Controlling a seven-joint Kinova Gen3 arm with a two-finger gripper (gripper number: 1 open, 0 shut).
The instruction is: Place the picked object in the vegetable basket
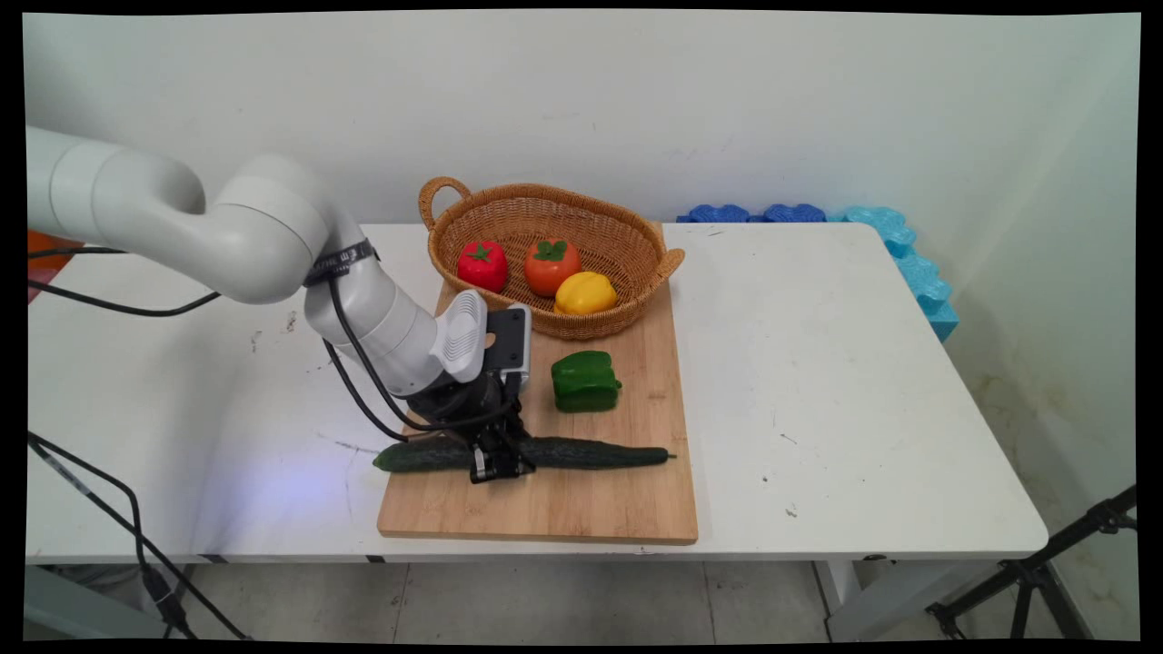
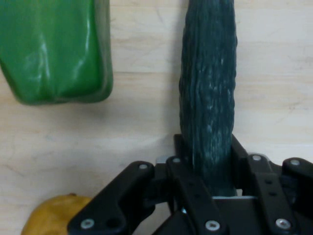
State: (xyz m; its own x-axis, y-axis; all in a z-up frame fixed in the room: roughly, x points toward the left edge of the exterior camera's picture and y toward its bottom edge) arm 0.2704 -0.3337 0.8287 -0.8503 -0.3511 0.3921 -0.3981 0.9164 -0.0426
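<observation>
A white table [image 1: 863,381], its top scuffed and marked, stands against a plain pale wall [image 1: 636,91]. Blue foam pieces [image 1: 895,241] sit wedged between table edge and wall. Grey floor tiles [image 1: 545,604] and a black tripod [image 1: 1036,572] show below.

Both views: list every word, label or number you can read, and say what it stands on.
Strap around the arm's wrist: white lettering, too small to read.
Cucumber, green pepper, basket, cutting board: no text.
Pincer: no legible marking in either view.
</observation>
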